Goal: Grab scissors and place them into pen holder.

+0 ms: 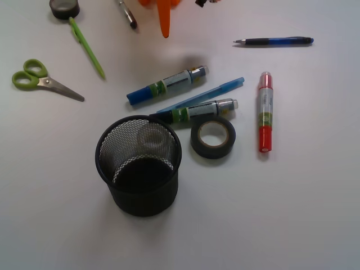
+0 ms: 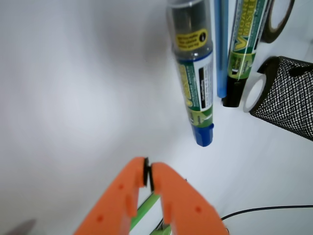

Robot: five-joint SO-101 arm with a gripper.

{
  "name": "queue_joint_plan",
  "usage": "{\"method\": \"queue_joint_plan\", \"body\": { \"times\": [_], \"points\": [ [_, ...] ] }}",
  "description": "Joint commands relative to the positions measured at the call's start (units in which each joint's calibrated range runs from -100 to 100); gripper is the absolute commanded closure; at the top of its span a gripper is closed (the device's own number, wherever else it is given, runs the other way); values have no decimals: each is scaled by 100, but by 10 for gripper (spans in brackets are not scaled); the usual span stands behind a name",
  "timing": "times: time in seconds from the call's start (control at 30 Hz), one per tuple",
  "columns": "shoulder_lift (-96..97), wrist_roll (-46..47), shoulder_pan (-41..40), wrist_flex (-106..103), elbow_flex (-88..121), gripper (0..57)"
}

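While the end effector (image 2: 148, 175) hangs pinched together, scissors (image 1: 42, 79) lie well apart.

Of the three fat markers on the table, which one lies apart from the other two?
The red marker, lying lengthwise alone right of the tape roll. The blue marker and the black marker lie slanted close together above the pen holder.

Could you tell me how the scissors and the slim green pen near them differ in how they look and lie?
The scissors have two lime-green loop handles and grey metal blades, while the green pen is one slim straight stick, green all along. The scissors' blades point toward the lower right, closed; the pen runs more steeply, its upper end close beside the dark round object. Both lie flat on the white table, left of the markers, sharing the same lime green.
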Motion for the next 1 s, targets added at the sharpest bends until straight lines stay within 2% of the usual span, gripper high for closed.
{"method": "queue_joint_plan", "body": {
  "times": [0.0, 0.33, 0.57, 0.8, 0.97],
  "points": [
    [-20, 151, 22, -2255, 718, 254],
    [-11, 34, 111, -2176, 555, 256],
    [448, 151, 1689, -1065, -1854, 257],
    [3372, -137, 2967, -873, -3675, 259],
    [6160, -176, 3214, -462, -5550, 323]
  ]
}}
